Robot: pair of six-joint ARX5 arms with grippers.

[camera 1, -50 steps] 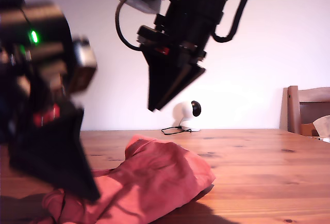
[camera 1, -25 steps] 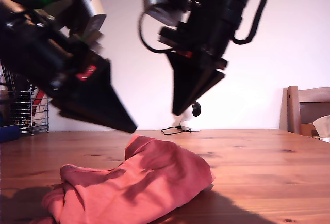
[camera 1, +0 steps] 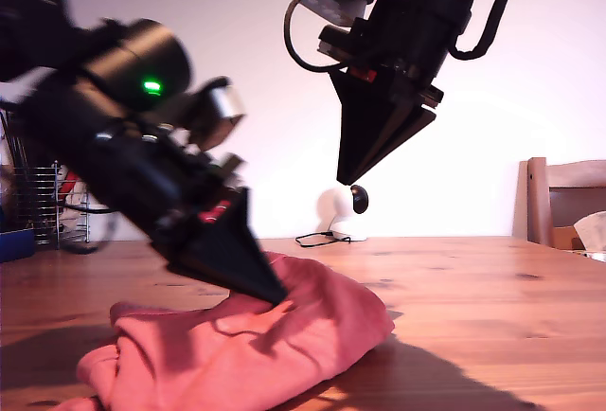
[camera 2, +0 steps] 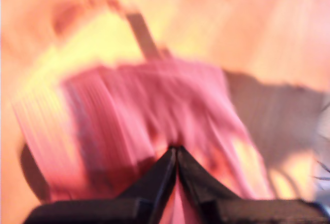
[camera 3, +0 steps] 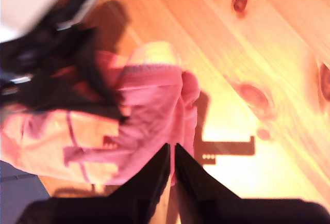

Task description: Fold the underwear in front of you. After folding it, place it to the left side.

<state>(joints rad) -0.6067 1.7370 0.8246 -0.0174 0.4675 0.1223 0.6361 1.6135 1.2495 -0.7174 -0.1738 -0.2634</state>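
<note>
worktop (camera 1: 492, 316): knotty wooden planks | underwear (camera 1: 284, 345): coral-red, crumpled heap lying on it, toward exterior view's left | white round device (camera 1: 343, 210): at far edge by wall, black cable (camera 1: 317, 239) beside it | wire rack (camera 1: 47, 205): exterior view's far left

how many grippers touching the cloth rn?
1. My first gripper, fingers together, presses its tip onto the crumpled coral-red cotton underwear. My second gripper hangs above it, clear, fingers together.

One underwear (camera 1: 256, 345); two grippers: first (camera 1: 275, 294), second (camera 1: 343, 180); one wooden table (camera 1: 492, 316); one chair (camera 1: 566, 201); one wire rack (camera 1: 47, 205).
</note>
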